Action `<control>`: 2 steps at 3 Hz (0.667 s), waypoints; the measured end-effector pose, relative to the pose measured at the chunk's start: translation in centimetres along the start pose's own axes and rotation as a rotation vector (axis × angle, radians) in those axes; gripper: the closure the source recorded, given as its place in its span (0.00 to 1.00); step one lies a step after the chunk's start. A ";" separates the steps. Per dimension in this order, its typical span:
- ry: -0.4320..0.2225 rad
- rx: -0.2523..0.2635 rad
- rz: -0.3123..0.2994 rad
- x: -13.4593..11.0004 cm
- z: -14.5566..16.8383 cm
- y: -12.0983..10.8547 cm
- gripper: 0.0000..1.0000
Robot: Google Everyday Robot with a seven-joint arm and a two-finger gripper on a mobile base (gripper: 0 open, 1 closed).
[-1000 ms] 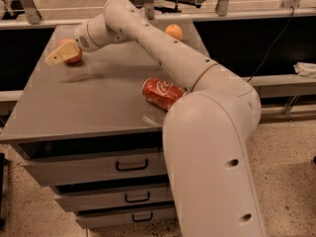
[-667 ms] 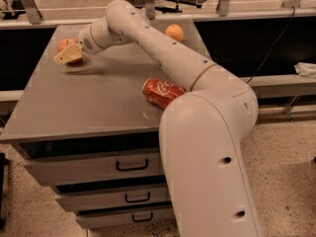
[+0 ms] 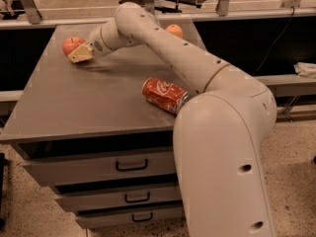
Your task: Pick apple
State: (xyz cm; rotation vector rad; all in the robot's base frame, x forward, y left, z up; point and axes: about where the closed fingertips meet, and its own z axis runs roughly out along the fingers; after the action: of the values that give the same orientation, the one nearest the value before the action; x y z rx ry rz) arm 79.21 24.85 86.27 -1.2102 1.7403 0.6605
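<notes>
The apple (image 3: 71,44), red with paler patches, sits at the far left of the grey table top (image 3: 98,102). My gripper (image 3: 80,54) is right against the apple's near right side, low over the table, at the end of my long cream arm (image 3: 163,43) that reaches across from the right. The gripper's tan tip covers part of the apple's lower right.
An orange (image 3: 174,30) sits at the far edge behind my arm. A red Coca-Cola can (image 3: 164,95) lies on its side near the table's right front. The table is a cabinet with drawers (image 3: 131,165). A railing and floor lie beyond.
My gripper has shifted a little farther back and right at the table's far left. The apple now shows more fully behind the gripper's tip.
</notes>
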 end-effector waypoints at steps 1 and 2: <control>-0.069 0.015 -0.027 -2.1 -2.6 0.0 0.94; -0.164 0.015 -0.063 -5.1 -6.4 0.0 1.00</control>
State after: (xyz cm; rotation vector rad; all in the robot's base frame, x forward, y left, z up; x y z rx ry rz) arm 77.51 21.94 93.70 -1.1627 1.5621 0.6889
